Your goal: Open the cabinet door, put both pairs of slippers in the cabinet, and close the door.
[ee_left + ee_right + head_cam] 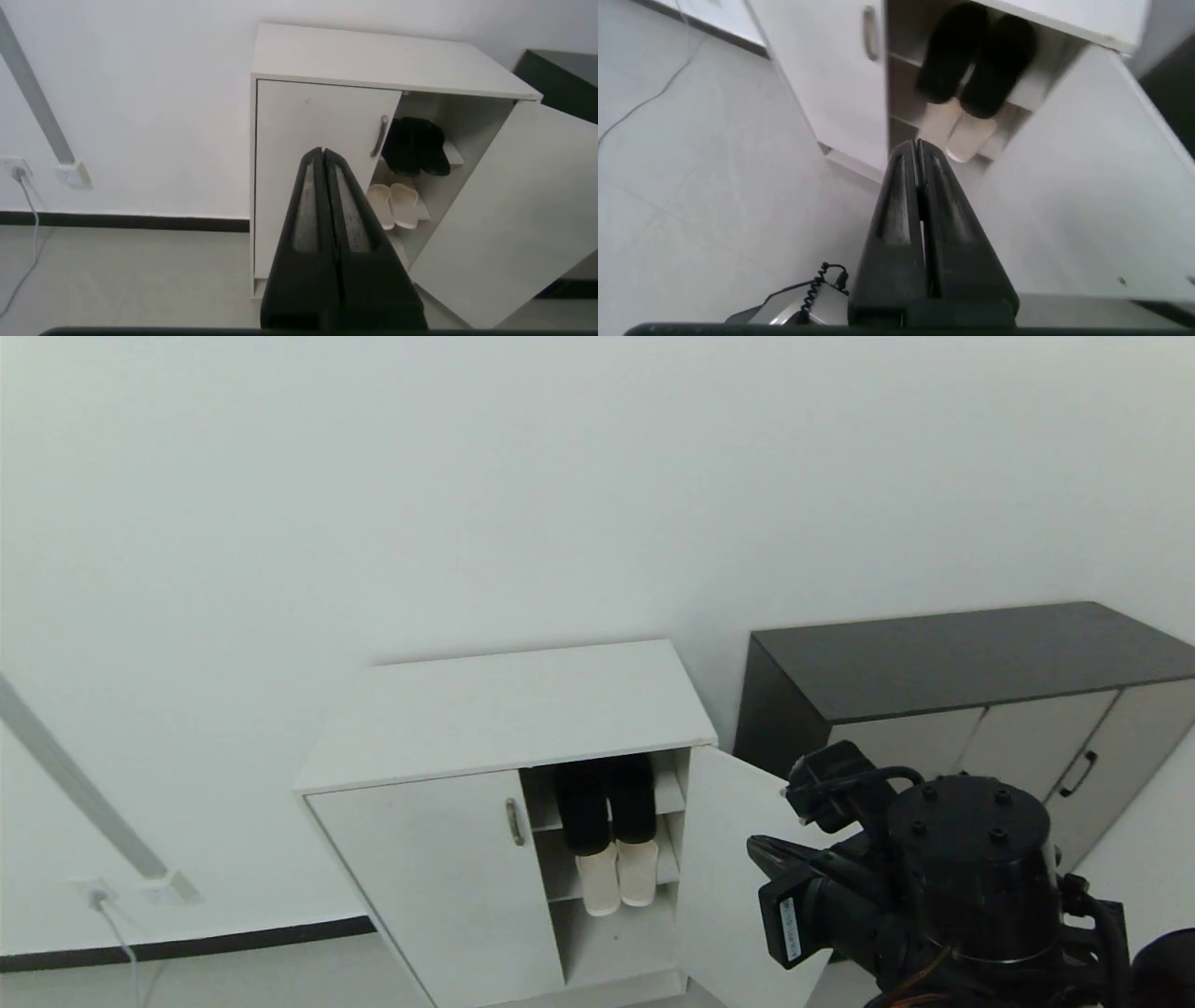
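Right gripper (pixel 918 147): fingers pressed together, empty, near the open door (pixel 1064 187), likely poised to push it.
Left gripper (pixel 322 154): pressed together, empty.
Black slippers (pixel 607 803): stowed on upper shelf (pixel 668 791).
White slippers (pixel 618 877): stowed on middle shelf (pixel 560 879).

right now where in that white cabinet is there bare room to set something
The bottom compartment, below the white slippers and beside the open door, is bare. So is the cabinet top. Above it is crowded: black slippers sit over the white pair.

Centre frame: white two-door wooden cabinet (pixel 504 719). Right door (pixel 728 859) swung open, left door (pixel 439 887) shut. Black slippers (pixel 607 812) on upper shelf, cream slippers (pixel 618 877) just below. Dark-topped sideboard (pixel 971 658) at right.
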Controlling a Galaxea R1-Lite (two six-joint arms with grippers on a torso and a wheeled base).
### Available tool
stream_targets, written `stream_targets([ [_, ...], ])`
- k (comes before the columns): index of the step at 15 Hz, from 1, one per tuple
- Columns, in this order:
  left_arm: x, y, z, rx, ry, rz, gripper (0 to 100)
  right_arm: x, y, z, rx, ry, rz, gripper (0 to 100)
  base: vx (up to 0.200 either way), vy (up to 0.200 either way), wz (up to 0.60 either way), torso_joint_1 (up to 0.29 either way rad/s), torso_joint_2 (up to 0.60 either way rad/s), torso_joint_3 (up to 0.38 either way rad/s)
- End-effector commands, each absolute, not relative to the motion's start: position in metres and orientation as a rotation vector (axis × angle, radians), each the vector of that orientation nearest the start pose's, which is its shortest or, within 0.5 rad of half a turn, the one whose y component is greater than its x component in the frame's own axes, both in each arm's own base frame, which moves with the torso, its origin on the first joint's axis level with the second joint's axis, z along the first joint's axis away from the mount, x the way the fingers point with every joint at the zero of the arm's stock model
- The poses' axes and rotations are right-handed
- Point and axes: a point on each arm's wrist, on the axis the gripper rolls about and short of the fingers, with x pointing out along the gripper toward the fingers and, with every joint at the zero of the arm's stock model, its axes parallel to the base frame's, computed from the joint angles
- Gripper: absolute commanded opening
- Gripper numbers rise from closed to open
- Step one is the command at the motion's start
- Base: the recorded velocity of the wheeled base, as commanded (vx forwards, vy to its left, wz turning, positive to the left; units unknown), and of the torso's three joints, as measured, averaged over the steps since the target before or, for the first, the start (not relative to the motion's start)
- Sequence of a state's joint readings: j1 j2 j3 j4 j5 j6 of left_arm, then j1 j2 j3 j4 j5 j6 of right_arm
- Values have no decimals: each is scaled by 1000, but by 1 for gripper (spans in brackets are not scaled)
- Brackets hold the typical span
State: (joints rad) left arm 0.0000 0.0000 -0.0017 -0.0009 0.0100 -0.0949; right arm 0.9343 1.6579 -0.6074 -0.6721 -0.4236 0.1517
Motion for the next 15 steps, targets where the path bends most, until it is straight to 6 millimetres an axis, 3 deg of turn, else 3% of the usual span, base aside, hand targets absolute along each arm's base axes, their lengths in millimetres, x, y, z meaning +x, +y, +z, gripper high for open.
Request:
stream_targets([
  [1, -23, 0, 76, -95, -2, 12, 0, 169, 213, 147, -94, 336, 479, 0, 0, 0, -600, 7, -12, -2],
  [11, -23, 0, 76, -95, -2, 12, 0, 170, 211, 146, -105, 318, 479, 0, 0, 0, 0, 0, 0, 0],
  [15, -23, 0, 76, -94, -2, 12, 0, 173, 211, 144, -110, 321, 470, 0, -200, 0, 0, 7, 5, 0],
])
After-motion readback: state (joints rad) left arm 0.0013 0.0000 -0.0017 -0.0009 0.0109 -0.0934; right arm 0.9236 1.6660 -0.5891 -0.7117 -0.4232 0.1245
